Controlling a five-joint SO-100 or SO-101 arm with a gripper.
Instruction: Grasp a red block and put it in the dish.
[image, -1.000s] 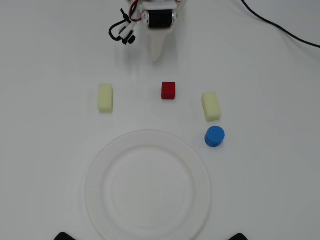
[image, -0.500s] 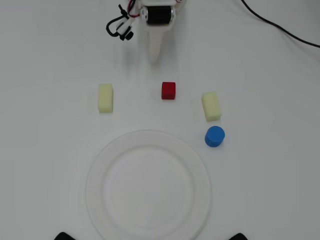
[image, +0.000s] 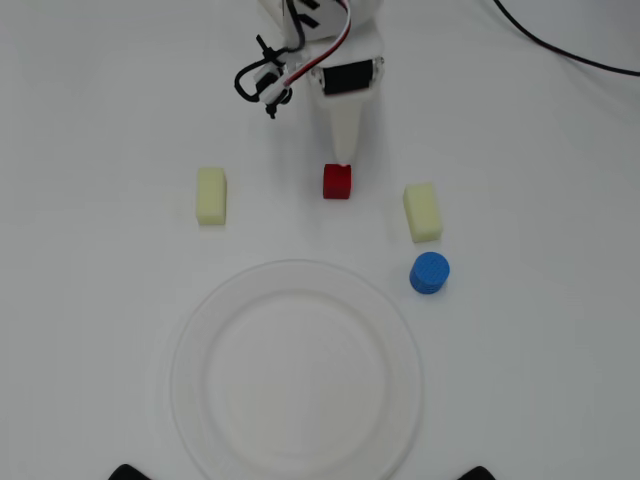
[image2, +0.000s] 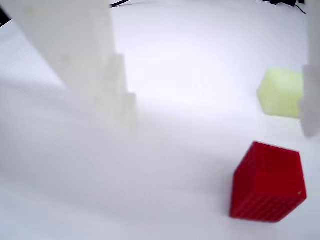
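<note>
The red block (image: 338, 181) is a small cube lying on the white table, above the dish (image: 188, 345), a large round white plate, in the overhead view. My white gripper (image: 342, 159) points down the overhead view, its tip just short of the block's far edge. In the wrist view the red block (image2: 268, 182) sits low on the right. My gripper (image2: 217, 122) is open there, with one blurred finger (image2: 80, 55) at the left and a sliver of the other at the right edge. Nothing is held.
Two pale yellow oblong blocks flank the red one, one on the left (image: 211, 195) and one on the right (image: 422, 211); one of them (image2: 280, 92) shows in the wrist view. A blue cylinder (image: 429, 272) stands by the dish's upper right. A black cable (image: 560, 48) crosses the top right.
The arm has swung slightly right and reached down the overhead view, bringing the gripper tip from well above the red block to almost touching it. The blocks and the dish have not moved.
</note>
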